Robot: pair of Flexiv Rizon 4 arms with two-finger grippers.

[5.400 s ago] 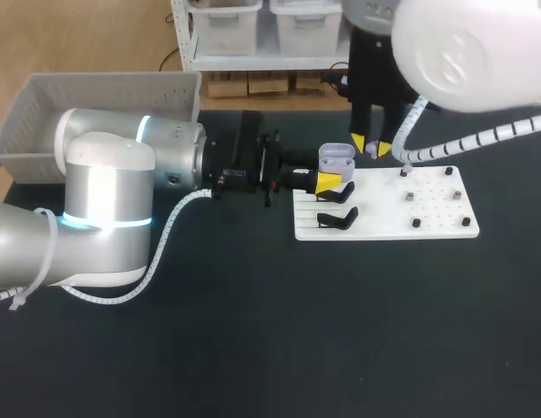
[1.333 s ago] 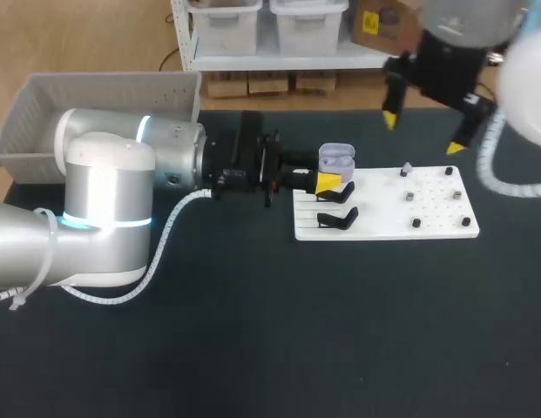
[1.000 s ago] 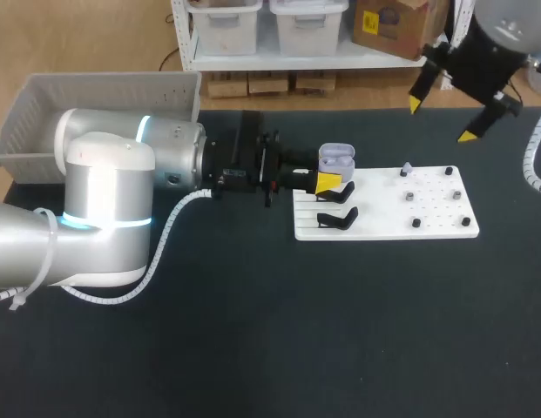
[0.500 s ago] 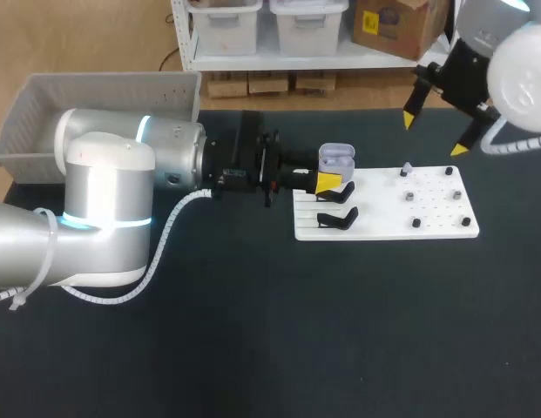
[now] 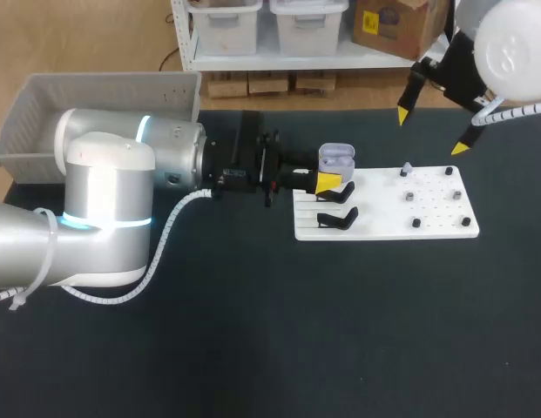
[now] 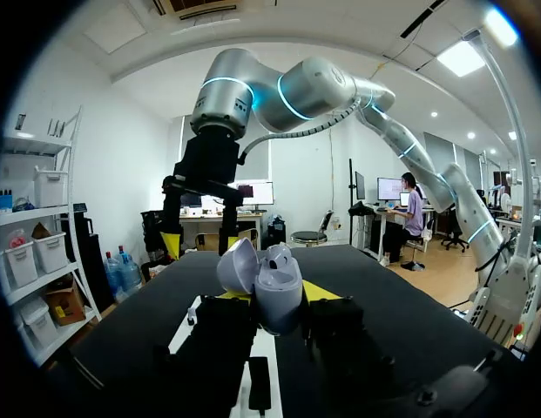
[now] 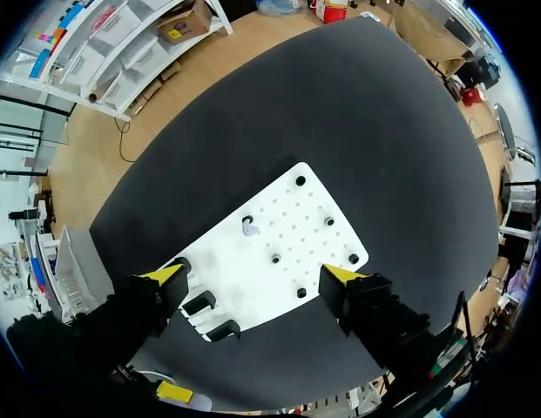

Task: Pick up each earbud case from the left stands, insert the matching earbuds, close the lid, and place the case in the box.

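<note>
The earbud case (image 5: 335,158) is held up in the air with its lid open, off the stands on the white board (image 5: 440,222). The left gripper (image 5: 327,183) is pinching it from both sides. The step in hand is looking like earbud insertion, since one pale earbud (image 5: 407,167) is waiting on a peg further along the board. The right gripper (image 5: 431,131) is hanging above that area, fingers spread wide and holding nothing. Next it is probably needing to descend, centre on the earbud and close gently.
</note>
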